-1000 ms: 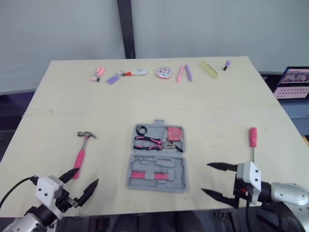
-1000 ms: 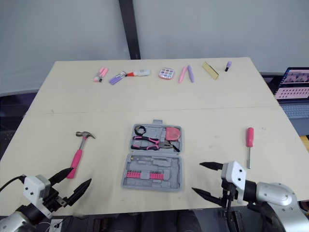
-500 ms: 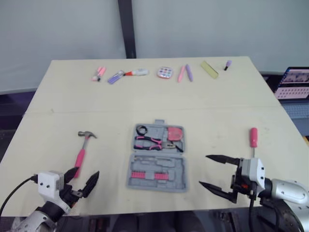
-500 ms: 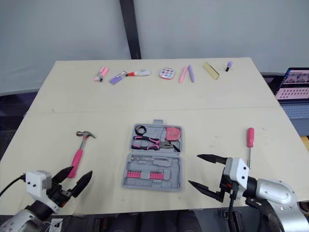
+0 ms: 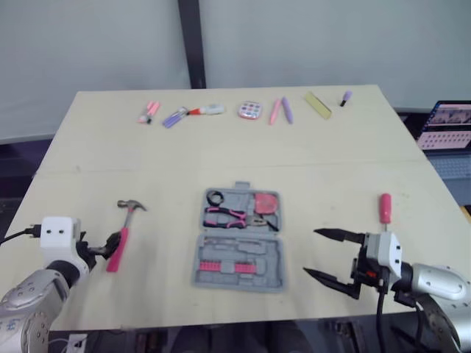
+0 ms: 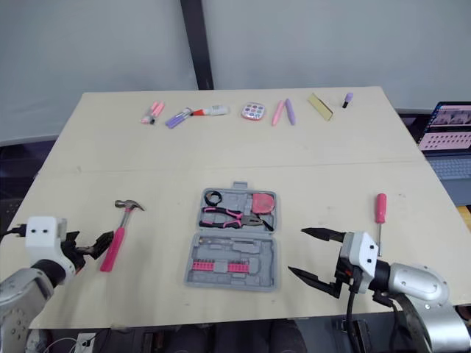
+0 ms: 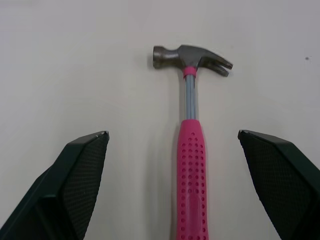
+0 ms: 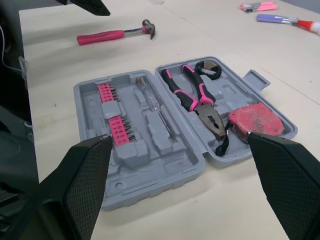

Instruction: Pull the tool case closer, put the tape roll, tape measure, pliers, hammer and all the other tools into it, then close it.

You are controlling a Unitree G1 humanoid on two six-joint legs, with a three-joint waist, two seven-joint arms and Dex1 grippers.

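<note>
Case (image 5: 239, 239): open; holds pliers (image 5: 226, 216), tape measure (image 5: 266, 202), tape roll (image 5: 215, 197). Hammer (image 5: 124, 234): left of case, handle between spread left gripper (image 7: 172, 133). Right gripper (image 5: 311, 252): spread, empty, right of case. Screwdriver (image 5: 385, 209): farther right.

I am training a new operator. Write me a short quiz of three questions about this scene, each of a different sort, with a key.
1. Multiple choice: which tool lies between the open fingers of the left end effector? A) pliers B) hammer C) tape measure
2. True or false: the tool case is closed.
3. Fill in: the pink screwdriver lies on the table to the robot's ____ of the case.
Key: 1 B; 2 false; 3 right.
</note>
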